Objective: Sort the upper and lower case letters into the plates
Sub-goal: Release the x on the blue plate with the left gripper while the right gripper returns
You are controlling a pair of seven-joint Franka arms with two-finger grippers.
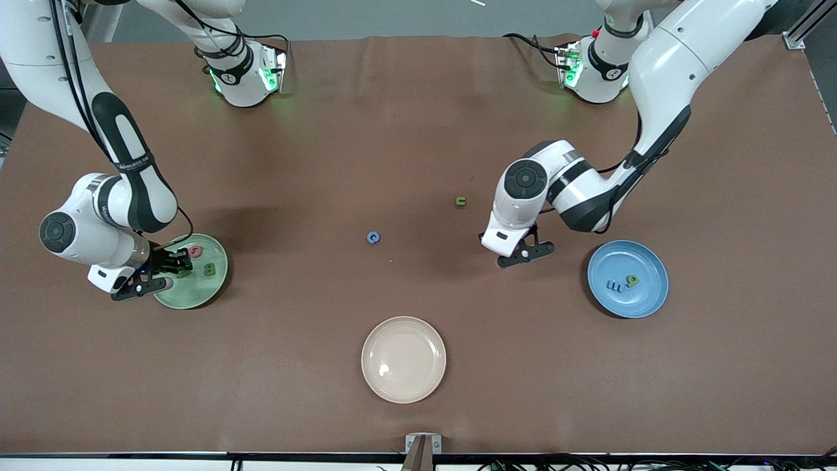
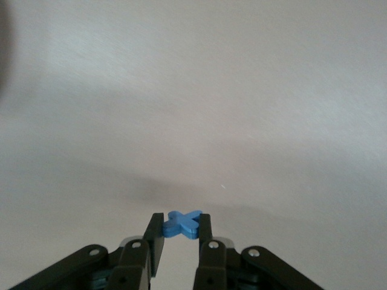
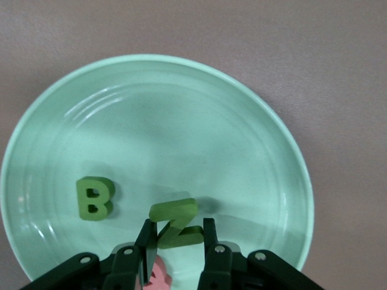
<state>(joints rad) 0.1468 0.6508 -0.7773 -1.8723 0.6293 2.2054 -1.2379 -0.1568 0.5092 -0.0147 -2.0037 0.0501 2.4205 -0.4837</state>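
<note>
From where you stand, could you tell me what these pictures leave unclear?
- Red letter in the pale green plate: right wrist view, mostly hidden by the right end effector, shut on the green Z; unreadable.
- Blue letter held by the left end effector: left wrist view, partly covered by the fingers; in the front view the arm hides it.
- Letters in the blue plate: front view, too small to read.
</note>
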